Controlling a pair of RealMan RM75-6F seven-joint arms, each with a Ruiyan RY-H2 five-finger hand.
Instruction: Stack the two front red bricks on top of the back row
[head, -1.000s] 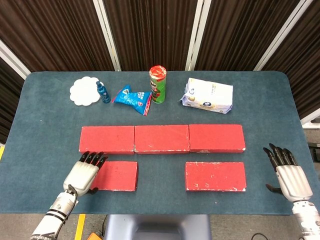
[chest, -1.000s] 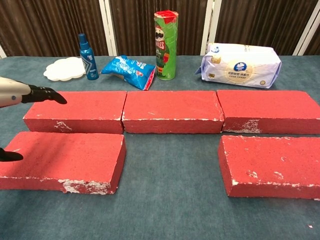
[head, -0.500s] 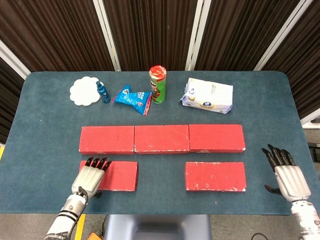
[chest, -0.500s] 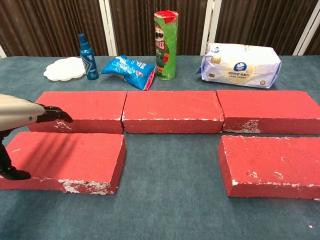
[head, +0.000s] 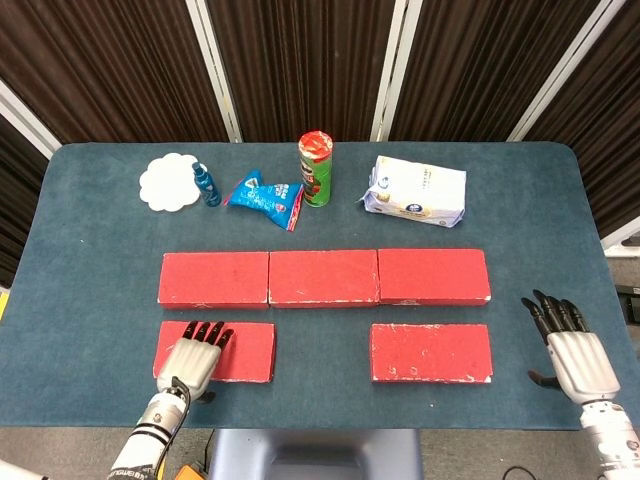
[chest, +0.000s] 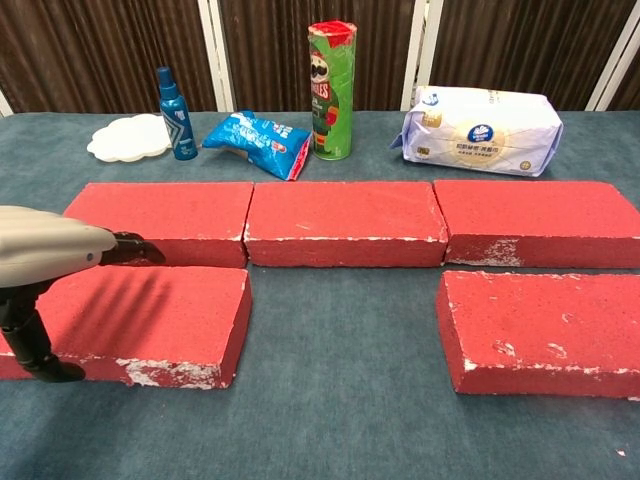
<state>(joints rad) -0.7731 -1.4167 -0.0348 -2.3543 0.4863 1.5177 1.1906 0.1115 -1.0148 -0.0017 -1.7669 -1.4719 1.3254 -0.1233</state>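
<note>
1. Firstly, left hand (head: 192, 358): fingers stretched flat over the left front brick (head: 240, 351), thumb hanging down at its near edge; it is not gripping.
2. Right hand (head: 571, 351): fingers spread, holding nothing, hovering above the table (head: 100, 270) right of the right front brick (head: 431, 352).
3. Back row (head: 324, 277): three red bricks end to end, just behind both front bricks.
4. Beyond: chip can (head: 316, 169), tissue pack (head: 416, 191).
</note>
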